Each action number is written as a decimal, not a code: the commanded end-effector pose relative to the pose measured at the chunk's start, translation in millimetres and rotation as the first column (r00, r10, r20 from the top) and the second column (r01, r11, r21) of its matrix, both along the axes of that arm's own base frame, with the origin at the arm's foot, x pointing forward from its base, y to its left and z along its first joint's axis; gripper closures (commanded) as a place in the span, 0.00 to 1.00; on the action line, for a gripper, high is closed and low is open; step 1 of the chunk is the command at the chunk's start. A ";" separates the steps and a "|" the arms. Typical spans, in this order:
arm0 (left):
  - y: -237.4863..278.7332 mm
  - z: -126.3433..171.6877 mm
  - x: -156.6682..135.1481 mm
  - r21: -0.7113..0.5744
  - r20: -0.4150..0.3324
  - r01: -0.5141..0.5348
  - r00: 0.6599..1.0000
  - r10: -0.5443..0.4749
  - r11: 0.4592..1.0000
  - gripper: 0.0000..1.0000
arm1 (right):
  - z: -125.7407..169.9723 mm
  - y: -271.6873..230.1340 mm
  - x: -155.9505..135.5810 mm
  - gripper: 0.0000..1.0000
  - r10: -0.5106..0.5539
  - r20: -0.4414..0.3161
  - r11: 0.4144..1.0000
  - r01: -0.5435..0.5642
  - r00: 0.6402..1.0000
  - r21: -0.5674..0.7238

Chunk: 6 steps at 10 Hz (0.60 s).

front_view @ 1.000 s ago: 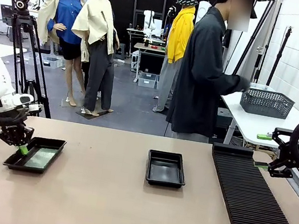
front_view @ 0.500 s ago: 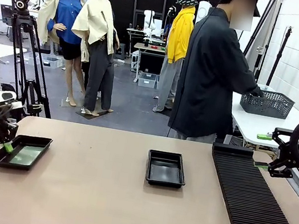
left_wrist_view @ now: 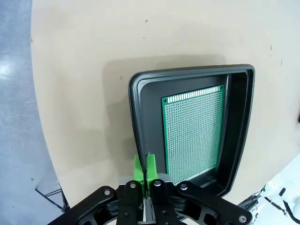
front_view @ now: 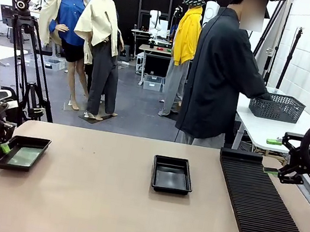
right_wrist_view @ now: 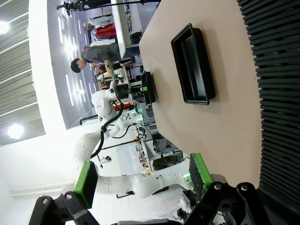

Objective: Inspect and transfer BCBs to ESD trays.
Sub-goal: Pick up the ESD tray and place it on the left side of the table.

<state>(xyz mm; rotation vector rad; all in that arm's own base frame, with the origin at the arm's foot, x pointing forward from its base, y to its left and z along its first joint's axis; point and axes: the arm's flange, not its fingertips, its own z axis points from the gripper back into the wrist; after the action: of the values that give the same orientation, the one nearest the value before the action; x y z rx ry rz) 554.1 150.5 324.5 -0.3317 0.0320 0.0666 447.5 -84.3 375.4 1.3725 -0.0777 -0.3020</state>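
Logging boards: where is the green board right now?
In the front view, the board lies flat in the tray at the left edge of the table, beside the left gripper, whose jaws pinch that tray's rim.

green BCB point(left_wrist_view: 193, 133) flat in left tray point(left_wrist_view: 135, 122) | second tray point(front_view: 172, 176) table centre

**Tan table, three black things on it**

We see a tan table point(front_view: 96, 208) with two shallow black trays on it: the edge tray point(front_view: 11, 167) at 9 o'clock, hard by the table's rim, and the centre tray point(front_view: 171, 189) just toward 12. A long ribbed rack point(front_view: 259, 206) lies at 3 o'clock, running from near to far.
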 end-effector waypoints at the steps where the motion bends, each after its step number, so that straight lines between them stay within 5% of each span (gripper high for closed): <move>1: -0.7 5.7 2.2 -0.012 0.006 0.010 1.000 -0.010 1.000 1.00 | 0.7 1.2 -2.3 0.00 0.000 0.000 1.000 0.000 1.000 0.001; 6: -3.7 6.5 3.5 0.009 -0.007 0.015 1.000 -0.015 1.000 0.64 | 0.7 1.2 -2.3 0.00 0.000 0.000 1.000 0.000 1.000 0.001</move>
<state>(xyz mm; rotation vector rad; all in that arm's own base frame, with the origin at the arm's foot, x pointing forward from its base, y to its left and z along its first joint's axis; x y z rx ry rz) 557.1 145.9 327.2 -0.3301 0.0287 0.0560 447.5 -84.3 375.4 1.3725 -0.0777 -0.3020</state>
